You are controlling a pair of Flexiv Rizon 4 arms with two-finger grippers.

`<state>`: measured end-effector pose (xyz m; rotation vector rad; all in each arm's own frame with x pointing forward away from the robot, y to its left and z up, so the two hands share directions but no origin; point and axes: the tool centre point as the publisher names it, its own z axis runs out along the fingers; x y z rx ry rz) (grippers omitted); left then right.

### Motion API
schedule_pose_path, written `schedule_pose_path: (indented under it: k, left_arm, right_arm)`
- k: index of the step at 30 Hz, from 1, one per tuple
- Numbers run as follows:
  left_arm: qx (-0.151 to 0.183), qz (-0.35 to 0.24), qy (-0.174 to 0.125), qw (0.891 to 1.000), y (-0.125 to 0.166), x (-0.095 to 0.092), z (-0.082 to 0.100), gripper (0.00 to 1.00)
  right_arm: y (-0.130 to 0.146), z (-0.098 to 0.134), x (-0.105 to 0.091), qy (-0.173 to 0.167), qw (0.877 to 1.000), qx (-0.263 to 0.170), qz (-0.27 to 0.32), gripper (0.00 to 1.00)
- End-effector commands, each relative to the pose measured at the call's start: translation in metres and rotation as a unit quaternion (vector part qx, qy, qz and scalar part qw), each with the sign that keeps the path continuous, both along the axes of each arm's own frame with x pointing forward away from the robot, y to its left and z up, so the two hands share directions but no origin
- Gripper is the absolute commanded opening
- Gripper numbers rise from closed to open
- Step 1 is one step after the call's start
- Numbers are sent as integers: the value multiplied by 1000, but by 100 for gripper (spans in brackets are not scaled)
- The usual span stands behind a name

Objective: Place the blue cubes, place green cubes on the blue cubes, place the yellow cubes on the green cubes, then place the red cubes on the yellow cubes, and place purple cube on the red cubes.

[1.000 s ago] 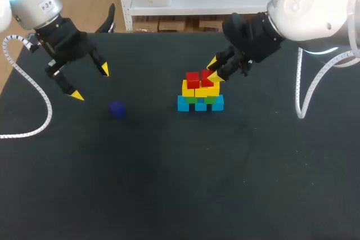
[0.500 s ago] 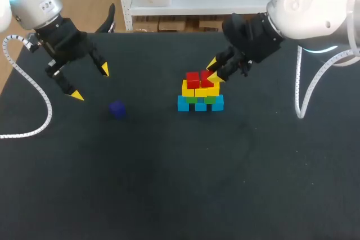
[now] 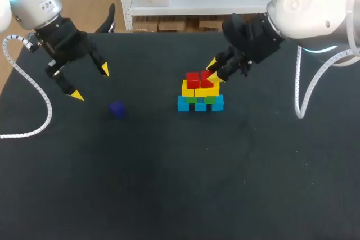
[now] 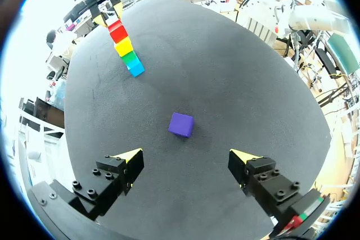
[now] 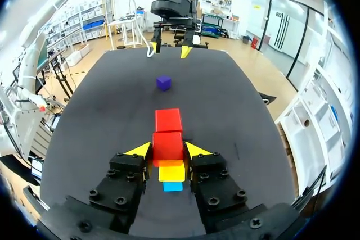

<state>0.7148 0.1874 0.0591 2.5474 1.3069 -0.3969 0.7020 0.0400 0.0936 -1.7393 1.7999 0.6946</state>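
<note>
Tower nearly built, one purple cube to go

Cubes make a small tower near the middle of the black table. Light blue cubes sit at the bottom. Green cubes rest on them, and yellow cubes rest on the green ones. Two bright red cubes are on top, side by side.

The right pincer is at the top of the tower. Its two yellow tips press on both sides of the nearer red cube, so it is clamped on that cube. The cube looks like it already sits on the yellow ones.

The small dark purple cube lies alone on the table, well apart from the tower. The left pincer hangs above the table near it, with its fingers wide apart and holding nothing.

I think four of the five layers are done. What is left is to let go of the red cube, then pick up the purple cube and set it on the red ones.
</note>
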Motion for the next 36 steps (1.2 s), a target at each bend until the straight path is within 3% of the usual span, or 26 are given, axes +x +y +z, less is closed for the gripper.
schedule_pose_path:
  k: [1, 23, 36]
  left_arm:
    - [-1, -1, -2, 1000, 1, 0, 0, 100]
    - [-1, -1, -2, 1000, 1, 0, 0, 100]
    - [-1, -1, -2, 1000, 1, 0, 0, 100]
  right_arm:
    - [0, -1, 2, 1, 1000, 2, 2, 0]
    - [2, -2, 2, 5, 1000, 2, 3, 0]
    - [1, -3, 2, 8, 1000, 0, 0, 19]
